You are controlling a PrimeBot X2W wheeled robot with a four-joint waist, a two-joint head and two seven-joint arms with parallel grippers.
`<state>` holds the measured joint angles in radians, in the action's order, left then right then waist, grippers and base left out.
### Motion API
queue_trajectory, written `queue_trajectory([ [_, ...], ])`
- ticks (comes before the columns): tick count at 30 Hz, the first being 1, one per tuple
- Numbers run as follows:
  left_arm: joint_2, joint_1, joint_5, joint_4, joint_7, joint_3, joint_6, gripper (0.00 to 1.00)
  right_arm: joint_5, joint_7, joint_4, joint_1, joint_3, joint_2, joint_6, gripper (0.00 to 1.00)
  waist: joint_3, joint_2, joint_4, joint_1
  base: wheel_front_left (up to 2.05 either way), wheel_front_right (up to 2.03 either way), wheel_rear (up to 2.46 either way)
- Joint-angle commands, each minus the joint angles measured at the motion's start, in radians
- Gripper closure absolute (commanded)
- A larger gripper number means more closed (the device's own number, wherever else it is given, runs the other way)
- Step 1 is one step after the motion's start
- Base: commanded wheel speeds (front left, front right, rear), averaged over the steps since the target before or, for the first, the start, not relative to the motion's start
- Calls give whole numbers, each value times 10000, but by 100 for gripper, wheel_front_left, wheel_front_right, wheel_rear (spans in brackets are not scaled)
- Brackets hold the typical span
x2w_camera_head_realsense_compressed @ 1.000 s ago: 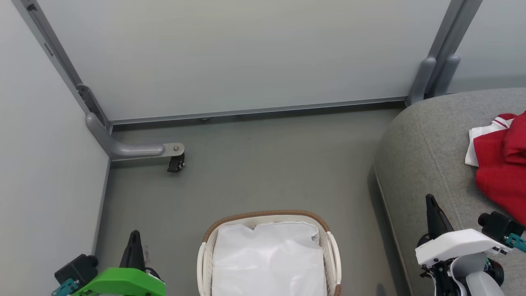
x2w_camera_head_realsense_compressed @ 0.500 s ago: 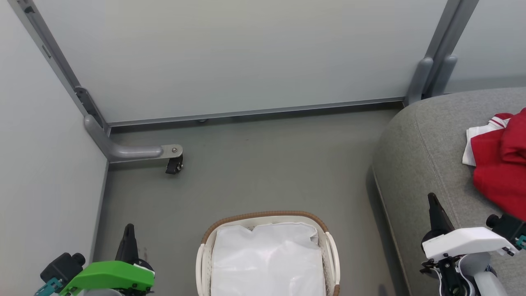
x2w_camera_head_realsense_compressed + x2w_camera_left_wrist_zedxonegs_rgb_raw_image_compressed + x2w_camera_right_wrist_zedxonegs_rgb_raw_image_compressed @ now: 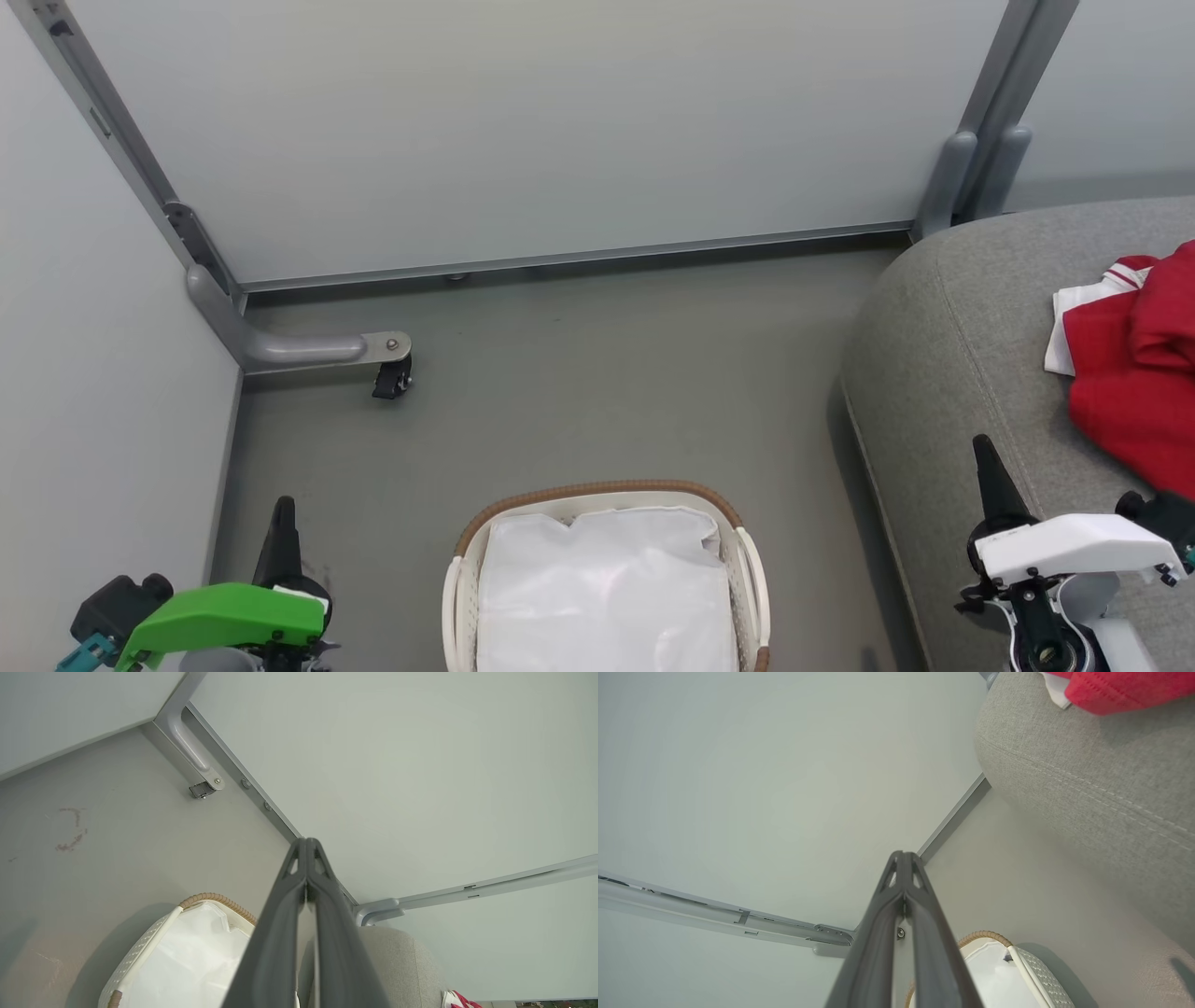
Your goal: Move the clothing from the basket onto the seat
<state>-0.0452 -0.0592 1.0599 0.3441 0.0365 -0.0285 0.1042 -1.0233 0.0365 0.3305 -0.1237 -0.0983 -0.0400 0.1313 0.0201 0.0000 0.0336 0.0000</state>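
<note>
The red clothing [image 3: 1134, 373] with white trim lies bunched on the grey seat [image 3: 943, 345] at the right; its red edge [image 3: 1115, 688] also shows in the right wrist view. The cream basket [image 3: 602, 579] with a brown rim stands on the floor at the bottom centre, holding a white liner [image 3: 607, 597]. My left gripper [image 3: 281, 511] is shut and empty at the lower left, apart from the basket. My right gripper [image 3: 985, 450] is shut and empty over the seat's near edge, left of the clothing. Both wrist views show the fingertips [image 3: 306, 845] [image 3: 903, 857] pressed together.
Pale partition walls close off the left and back. A grey metal foot with a black caster [image 3: 390, 378] sticks out onto the grey floor [image 3: 607, 373] at the left. A grey post [image 3: 971, 177] stands at the back beside the seat.
Both grippers have risen a little. The whole picture has shifted slightly, so the camera has moved. The clothing and the basket keep their places.
</note>
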Motion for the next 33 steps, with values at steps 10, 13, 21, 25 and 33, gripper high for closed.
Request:
queue_trajectory([
  [10,-53,-333,1192,-312,-311,-213,93,100,-1269,-316,-287,33,-61,-81,-5,100,-26,0,-52,0,0,0,0],
  [13,-54,-353,1454,-359,-380,-251,109,100,-1560,-393,-325,44,-68,-84,-5,100,-33,0,-66,0,0,0,0],
  [21,-58,-405,2174,-469,-587,-358,128,100,-2314,-594,-427,73,-85,-93,-6,100,-53,0,-104,0,0,0,0],
  [25,-61,-417,2500,-522,-685,-415,147,100,-2681,-687,-477,78,-95,-97,-6,100,-63,0,-124,0,0,0,0],
  [33,-63,-453,3142,-637,-869,-518,186,100,-3365,-873,-564,105,-110,-103,-7,100,-82,0,-162,0,0,0,0],
])
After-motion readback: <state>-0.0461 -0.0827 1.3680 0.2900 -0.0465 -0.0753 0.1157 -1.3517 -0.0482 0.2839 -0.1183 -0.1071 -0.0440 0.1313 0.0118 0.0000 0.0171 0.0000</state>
